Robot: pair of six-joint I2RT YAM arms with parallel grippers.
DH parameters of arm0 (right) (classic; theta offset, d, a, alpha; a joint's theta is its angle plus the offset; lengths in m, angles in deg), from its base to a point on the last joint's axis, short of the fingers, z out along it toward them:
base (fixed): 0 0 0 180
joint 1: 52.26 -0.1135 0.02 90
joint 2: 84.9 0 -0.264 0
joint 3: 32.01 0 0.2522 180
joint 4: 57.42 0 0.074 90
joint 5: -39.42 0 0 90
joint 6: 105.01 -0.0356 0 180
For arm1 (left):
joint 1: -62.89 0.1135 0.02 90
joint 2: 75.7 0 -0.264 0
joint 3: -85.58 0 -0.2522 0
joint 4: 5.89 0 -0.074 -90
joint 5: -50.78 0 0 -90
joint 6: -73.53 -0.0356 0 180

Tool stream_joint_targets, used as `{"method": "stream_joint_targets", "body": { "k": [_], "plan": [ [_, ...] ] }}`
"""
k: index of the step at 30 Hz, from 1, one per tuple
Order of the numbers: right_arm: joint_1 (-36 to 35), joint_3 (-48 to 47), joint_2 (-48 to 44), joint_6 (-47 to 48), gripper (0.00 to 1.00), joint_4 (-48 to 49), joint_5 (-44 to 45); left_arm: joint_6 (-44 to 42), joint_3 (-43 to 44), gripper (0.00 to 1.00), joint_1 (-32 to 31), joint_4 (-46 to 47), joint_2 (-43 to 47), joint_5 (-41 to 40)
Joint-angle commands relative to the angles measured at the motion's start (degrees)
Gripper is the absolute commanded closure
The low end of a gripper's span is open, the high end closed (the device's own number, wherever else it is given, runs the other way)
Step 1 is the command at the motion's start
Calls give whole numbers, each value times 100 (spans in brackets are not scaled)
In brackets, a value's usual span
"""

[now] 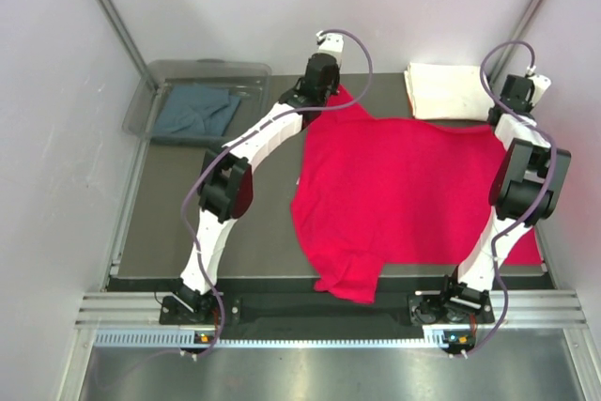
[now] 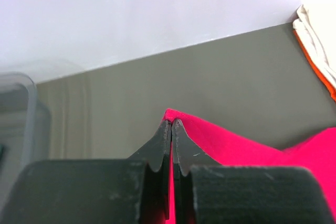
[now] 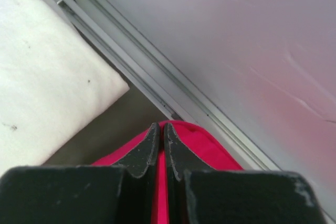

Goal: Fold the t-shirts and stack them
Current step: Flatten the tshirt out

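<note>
The red t-shirt (image 1: 404, 194) lies spread across the middle and right of the table, its near edge hanging over the front. My left gripper (image 1: 336, 93) is shut on the shirt's far left corner; the wrist view shows the left gripper (image 2: 172, 121) pinching red cloth (image 2: 236, 145). My right gripper (image 1: 502, 119) is shut on the far right corner; its wrist view shows the right gripper (image 3: 161, 126) closed on red cloth (image 3: 207, 145). The cream-white folded t-shirt (image 1: 449, 89) lies at the back right. The slate blue-grey t-shirt (image 1: 195, 110) lies crumpled in the bin.
The clear plastic bin (image 1: 160, 72) stands at the back left corner. The grey table (image 1: 188, 232) shows bare on the left. A metal frame rail (image 3: 157, 77) and the wall run close behind the right gripper. The white shirt (image 3: 47, 93) lies just left of it.
</note>
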Motion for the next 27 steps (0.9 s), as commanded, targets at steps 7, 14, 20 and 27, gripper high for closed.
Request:
{"method": "stream_joint_targets", "body": {
  "k": [7,14,20,27],
  "plan": [
    [7,70,-580,-76,100,-396,-72,-1163,628,100,536,1093,-237,455],
    [15,-412,-317,-23,100,-536,-2,-1250,1144,100,651,1341,-772,376],
    [7,-1344,395,-260,100,-1020,-46,-1163,1251,100,677,1727,-1010,516],
    [-2,-1731,597,-199,100,-1370,-37,-1066,1515,100,703,1955,-1231,684]
  ]
}}
